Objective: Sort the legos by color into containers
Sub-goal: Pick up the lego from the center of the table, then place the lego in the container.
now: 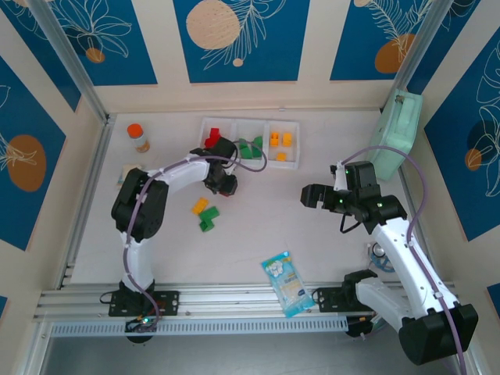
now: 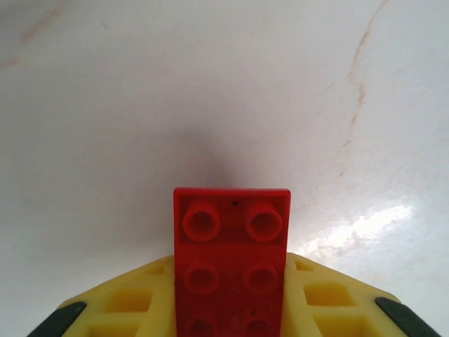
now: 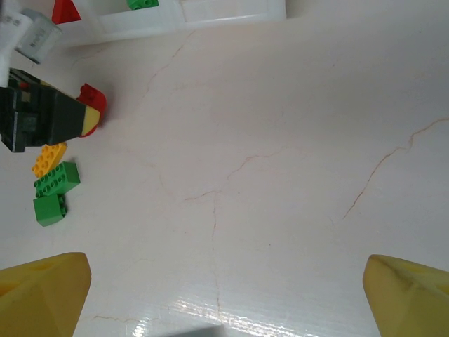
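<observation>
Two left fingers clamp a red lego.

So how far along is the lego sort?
Partly. Done: red bricks, green bricks and orange bricks sit in separate bins of the white tray. In hand: left tool shut on a red brick. Left: one yellow brick and two green ones on the table. Right tool open, empty.
</observation>
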Motion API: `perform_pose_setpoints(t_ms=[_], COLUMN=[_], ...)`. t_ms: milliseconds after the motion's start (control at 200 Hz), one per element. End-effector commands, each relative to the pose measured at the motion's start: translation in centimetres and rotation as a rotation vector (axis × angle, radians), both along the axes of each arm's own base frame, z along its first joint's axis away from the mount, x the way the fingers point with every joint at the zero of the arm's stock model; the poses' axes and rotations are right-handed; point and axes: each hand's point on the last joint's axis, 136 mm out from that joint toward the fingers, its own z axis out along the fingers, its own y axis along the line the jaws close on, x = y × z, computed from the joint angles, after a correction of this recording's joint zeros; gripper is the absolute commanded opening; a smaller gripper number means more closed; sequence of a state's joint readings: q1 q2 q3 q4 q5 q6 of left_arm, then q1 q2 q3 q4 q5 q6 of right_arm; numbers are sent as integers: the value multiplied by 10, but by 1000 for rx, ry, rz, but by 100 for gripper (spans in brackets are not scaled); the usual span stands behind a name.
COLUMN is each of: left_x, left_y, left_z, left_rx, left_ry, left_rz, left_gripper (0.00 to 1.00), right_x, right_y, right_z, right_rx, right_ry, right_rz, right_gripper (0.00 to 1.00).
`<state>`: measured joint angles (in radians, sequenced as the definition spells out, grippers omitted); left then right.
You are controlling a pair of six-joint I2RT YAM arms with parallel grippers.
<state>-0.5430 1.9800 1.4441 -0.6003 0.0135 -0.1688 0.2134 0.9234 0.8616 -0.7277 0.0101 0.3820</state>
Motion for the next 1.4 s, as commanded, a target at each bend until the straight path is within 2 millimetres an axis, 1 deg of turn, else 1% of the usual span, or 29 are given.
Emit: perform_pose_setpoints(t_ms=[0, 140, 200, 270, 340, 425, 440, 540, 690, 785, 880, 935, 985, 1060, 1100, 1201, 1231, 1246, 1301, 1396], left_x=[26, 48, 57, 67, 78, 94, 97, 121, 158, 175, 186, 192, 196, 202, 205, 209, 209, 209, 208, 200], left_y=[8, 26, 34, 41, 44, 39, 39, 36, 39, 33, 25, 22, 20, 19, 19, 21, 21, 22, 23, 28], left_z=[59, 104, 117, 127, 130, 131, 129, 125, 127, 124, 117, 112, 106, 99, 95, 95, 98, 97, 101, 109], left_rx=[-58, -114, -133, -145, -162, -202, -202, -230, -241, -263, -276, -280, -284, -288, -291, -310, -314, -313, -310, -291], left_ry=[-160, -258, -272, -277, -275, -274, -270, -276, -373, -397, -386, -380, -376, -369, -365, -365, -368, -366, -371, -378], left_rz=[94, 189, 222, 256, 285, 305, 312, 358, 430, 429, 424, 421, 420, 427, 433, 440, 442, 443, 433, 423], left_gripper=[22, 22, 21, 21, 21, 21, 21, 20, 22, 22, 23, 26, 33, 34, 36, 43, 46, 50, 67, 71], right_x=[-4, -5, -6, -7, -8, -8, -8, -9, -17, -22, -24, -26, -27, -30, -32, -37, -38, -39, -41, -43], right_y=[3, 2, 1, 1, 2, 6, 7, 14, 20, 20, 19, 19, 19, 18, 18, 17, 16, 16, 15, 15], right_z=[15, 18, 18, 18, 17, 18, 18, 19, 17, 18, 20, 21, 21, 20, 19, 19, 19, 19, 19, 18], right_rx=[28, 24, 23, 25, 35, 58, 64, 94, 98, 92, 88, 89, 91, 92, 92, 85, 83, 82, 79, 76], right_ry=[-26, -34, -32, -31, -28, -31, -29, -30, -12, -15, -28, -31, -30, -25, -23, -23, -26, -27, -25, -14], right_rz=[14, 9, 4, 3, 2, 7, 11, 26, 55, 61, 64, 68, 69, 71, 74, 76, 78, 79, 82, 81], right_gripper=[100, 100, 100, 100, 100, 100, 100, 100, 100, 100, 100, 100, 100, 100, 100, 100, 100, 100, 100, 99])
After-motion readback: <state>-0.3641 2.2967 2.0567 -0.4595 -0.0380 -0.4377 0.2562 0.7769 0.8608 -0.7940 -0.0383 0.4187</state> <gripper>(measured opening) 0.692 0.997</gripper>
